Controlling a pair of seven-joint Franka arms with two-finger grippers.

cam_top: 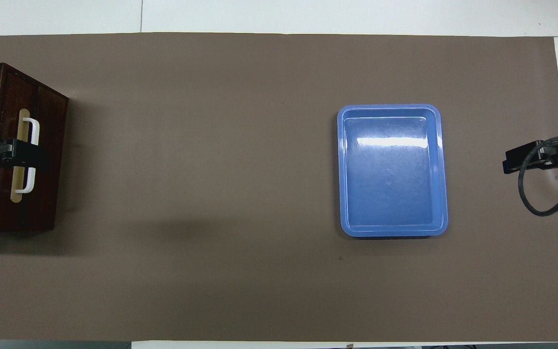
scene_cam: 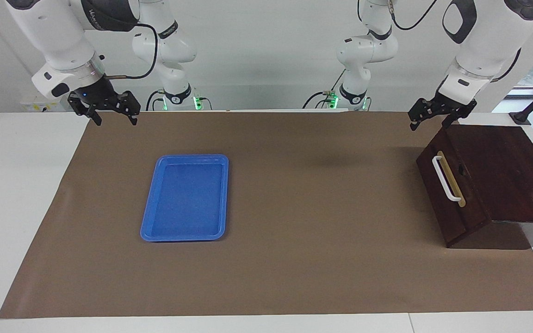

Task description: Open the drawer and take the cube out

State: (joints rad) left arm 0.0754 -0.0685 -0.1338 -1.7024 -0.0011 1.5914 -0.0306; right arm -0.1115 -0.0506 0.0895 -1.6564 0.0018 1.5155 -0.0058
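The drawer is sitting shut in its dark reddish-brown wooden cabinet at the left arm's end of the worktop, its front facing along the brown mat toward the blue tray. The front panel is showing a glossy, dark grain, and a white bar handle is standing out from a brass strip that runs along the panel's middle. The cube is not showing in either view. The left gripper is hanging in the air above the middle of the drawer front, with its fingers spread and holding nothing. The right gripper is waiting raised over the mat near the middle of its edge at the right arm's end, its fingers also spread apart and empty. The tray is lying flat on the mat, well apart from the cabinet.
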